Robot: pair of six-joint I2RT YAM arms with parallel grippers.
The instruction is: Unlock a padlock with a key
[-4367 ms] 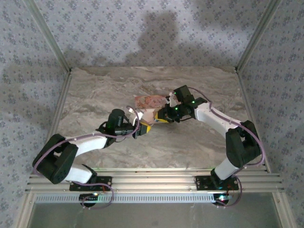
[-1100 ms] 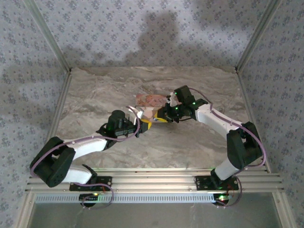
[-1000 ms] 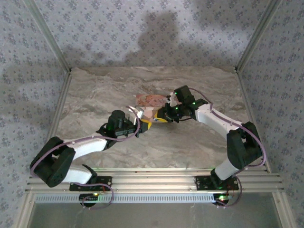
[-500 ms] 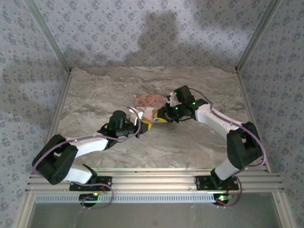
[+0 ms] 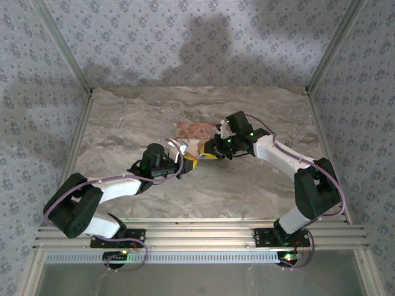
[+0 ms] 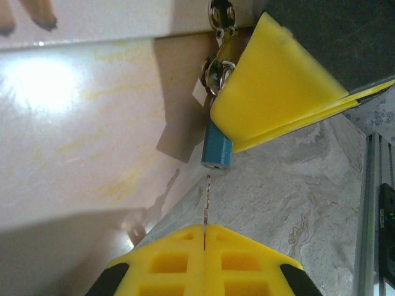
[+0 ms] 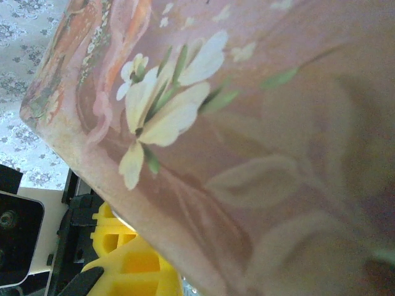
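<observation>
Left gripper, bottom centre: clamps thin silver metal key, tip just below small teal-blue metal padlock, mid-frame. Right gripper, upper right: pinches padlock, beside pink floral-printed box.

Pink box blocks far side of padlock; table open left, right, near.

My left arm and right arm are built alike: white links between bulky black joints, with purple cables looped along them. Green lights glow on the right wrist. The left gripper carries yellow pads moulded with square pockets.
</observation>
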